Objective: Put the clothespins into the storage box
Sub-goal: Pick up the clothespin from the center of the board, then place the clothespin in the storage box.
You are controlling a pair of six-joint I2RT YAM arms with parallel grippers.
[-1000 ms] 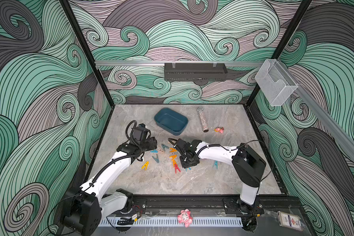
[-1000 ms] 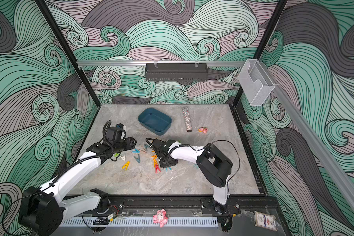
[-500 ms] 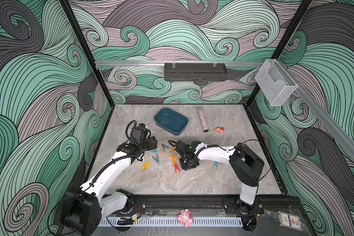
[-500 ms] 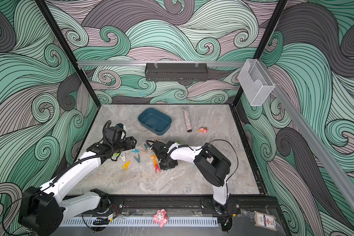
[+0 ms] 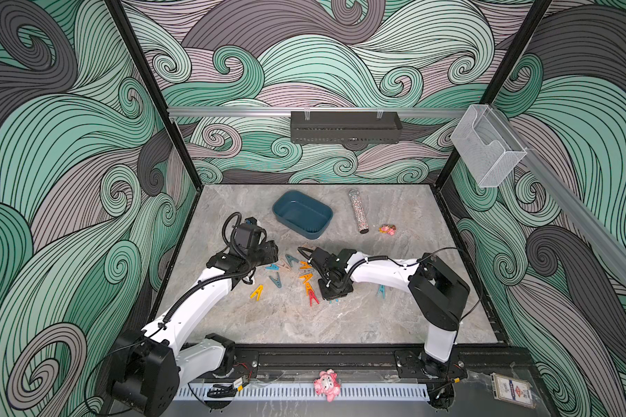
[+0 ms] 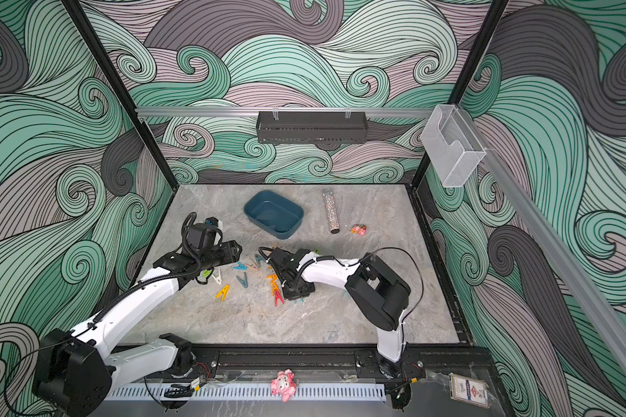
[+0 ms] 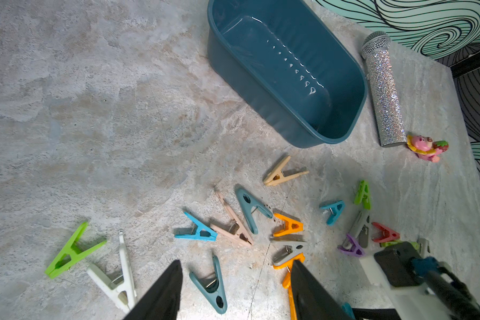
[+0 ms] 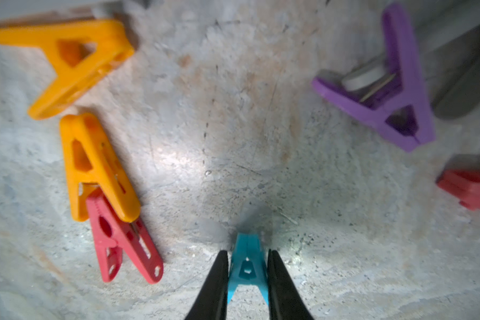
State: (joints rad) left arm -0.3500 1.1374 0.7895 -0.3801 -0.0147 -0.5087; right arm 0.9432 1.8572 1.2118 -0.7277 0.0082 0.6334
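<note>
The right gripper point(image 8: 247, 253) has its black fingers point(image 8: 218, 279) pressed narrow against both flanks of a cyan clothespin point(image 8: 247, 273), tip toward the desk point(image 5: 304, 325). In both top views, orange clothespins point(image 5: 307, 278) and a red clothespin point(image 5: 313, 298) lie just at its 9 o'clock. The left gripper point(image 7: 236, 263), fingers spread wide and holding nothing, hangs over a teal clothespin point(image 7: 209, 285) lying flat on the stone-patterned surface. Other clothespins point(image 7: 196, 231) are scattered at desk centre between the two arms. The storage box point(image 5: 293, 227), empty, sits apart from the pile at 12 o'clock. A glittery microphone point(image 5: 357, 216) lies at the box's 3 o'clock, with a pink toy point(image 5: 387, 229) beyond. A printed card point(image 5: 512, 390) at the frame's 5 o'clock carries writing too small to read.
</note>
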